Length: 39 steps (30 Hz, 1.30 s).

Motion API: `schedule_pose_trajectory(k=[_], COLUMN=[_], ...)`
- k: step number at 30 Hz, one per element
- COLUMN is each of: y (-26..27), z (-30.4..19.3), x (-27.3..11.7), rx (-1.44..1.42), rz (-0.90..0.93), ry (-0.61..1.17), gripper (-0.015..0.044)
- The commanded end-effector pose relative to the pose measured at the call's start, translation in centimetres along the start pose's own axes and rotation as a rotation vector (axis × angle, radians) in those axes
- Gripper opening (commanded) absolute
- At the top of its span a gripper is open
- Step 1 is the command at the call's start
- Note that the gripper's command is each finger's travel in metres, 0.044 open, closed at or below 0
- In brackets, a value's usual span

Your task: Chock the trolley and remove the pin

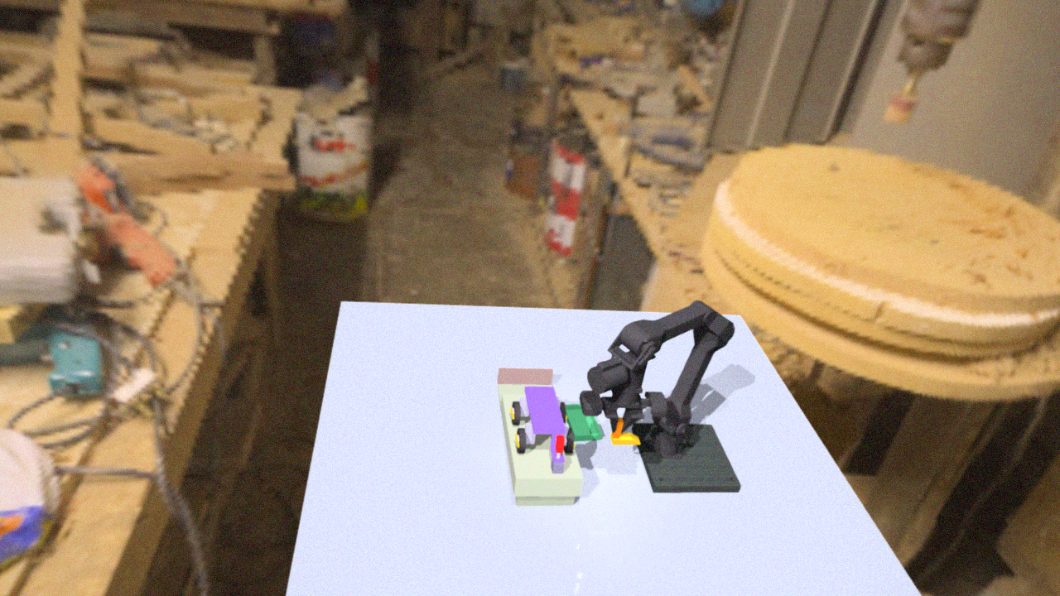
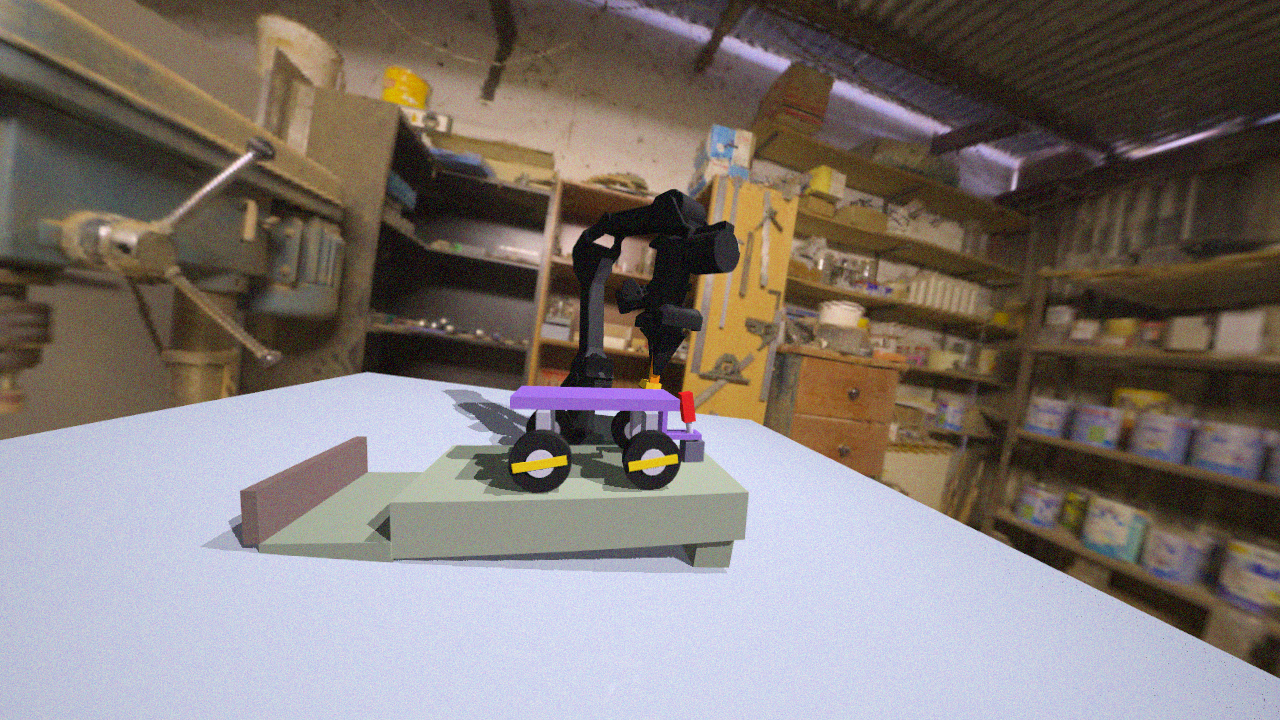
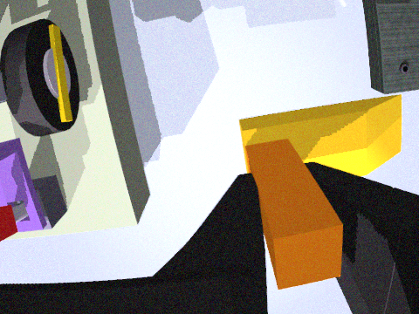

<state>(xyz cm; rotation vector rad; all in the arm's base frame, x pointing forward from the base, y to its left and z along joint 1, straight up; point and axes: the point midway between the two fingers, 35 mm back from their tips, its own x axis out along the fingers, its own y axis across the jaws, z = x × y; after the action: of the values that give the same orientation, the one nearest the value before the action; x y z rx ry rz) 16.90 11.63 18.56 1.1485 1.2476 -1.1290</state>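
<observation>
Only blurred labels [image 2: 1113, 530] on cans [image 2: 1228, 447].

Trolley [image 1: 544, 410] [image 2: 595, 397] purple, chock [image 1: 624, 439] [image 2: 650, 384] [image 3: 323, 135] prob. yellow/orange

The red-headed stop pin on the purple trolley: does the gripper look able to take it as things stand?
Probably not: the gripper is shut on the yellow chock's orange handle. Nothing visible covers the pin's red head.

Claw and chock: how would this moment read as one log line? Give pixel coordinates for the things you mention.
claw [image 1: 621, 420] [image 2: 656, 371] [image 3: 278, 183]: shut on chock [image 1: 626, 439] [image 2: 650, 384] [image 3: 358, 135] | chock: off ramp [image 1: 546, 485] [image 2: 572, 528] [image 3: 105, 196] | pin [image 1: 560, 444] [image 2: 687, 406] [image 3: 7, 221]: in place
</observation>
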Motion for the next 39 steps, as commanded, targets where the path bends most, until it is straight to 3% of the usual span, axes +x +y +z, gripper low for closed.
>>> schedule_pose_trajectory(k=[1,39], y=[0.3,3.3], z=[1.4,13.4], x=[0.1,0.7], rx=[-0.001,-0.001], rz=[0.003,0.006], ry=[0.003,-0.008], gripper=[0.0,0.0])
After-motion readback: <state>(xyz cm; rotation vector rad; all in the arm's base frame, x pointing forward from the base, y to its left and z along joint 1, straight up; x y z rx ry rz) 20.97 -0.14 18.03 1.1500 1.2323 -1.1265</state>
